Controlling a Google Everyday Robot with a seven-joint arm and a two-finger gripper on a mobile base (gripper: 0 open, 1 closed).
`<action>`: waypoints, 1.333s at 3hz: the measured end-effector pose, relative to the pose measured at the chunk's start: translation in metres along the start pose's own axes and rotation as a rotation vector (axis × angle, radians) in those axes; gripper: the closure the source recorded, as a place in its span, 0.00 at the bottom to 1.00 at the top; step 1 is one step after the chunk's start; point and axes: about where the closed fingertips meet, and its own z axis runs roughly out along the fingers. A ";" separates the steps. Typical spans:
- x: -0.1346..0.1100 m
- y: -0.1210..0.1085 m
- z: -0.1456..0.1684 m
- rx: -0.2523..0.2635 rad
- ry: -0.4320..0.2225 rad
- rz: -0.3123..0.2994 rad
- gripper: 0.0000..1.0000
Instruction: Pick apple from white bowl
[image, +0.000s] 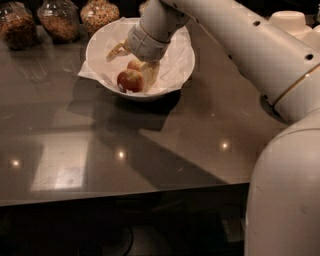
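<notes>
Gripper (130, 67) being held inside bowl (146, 95), jaws being held wide, empty; apple (130, 80) lying at 6 o'clock; jaws to be centred astride apple before being closed.

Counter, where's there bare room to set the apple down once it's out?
Bare counter lies in front of the white bowl out to the near edge, and left of the bowl, in front of the jars. Crowded: inside the bowl, where the gripper reaches down by the apple, and the right side, under the arm.
</notes>
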 end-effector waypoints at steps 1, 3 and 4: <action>0.005 0.001 0.005 -0.019 0.013 -0.006 0.25; 0.022 0.006 0.015 -0.048 0.036 0.008 0.26; 0.027 0.006 0.020 -0.054 0.040 0.014 0.27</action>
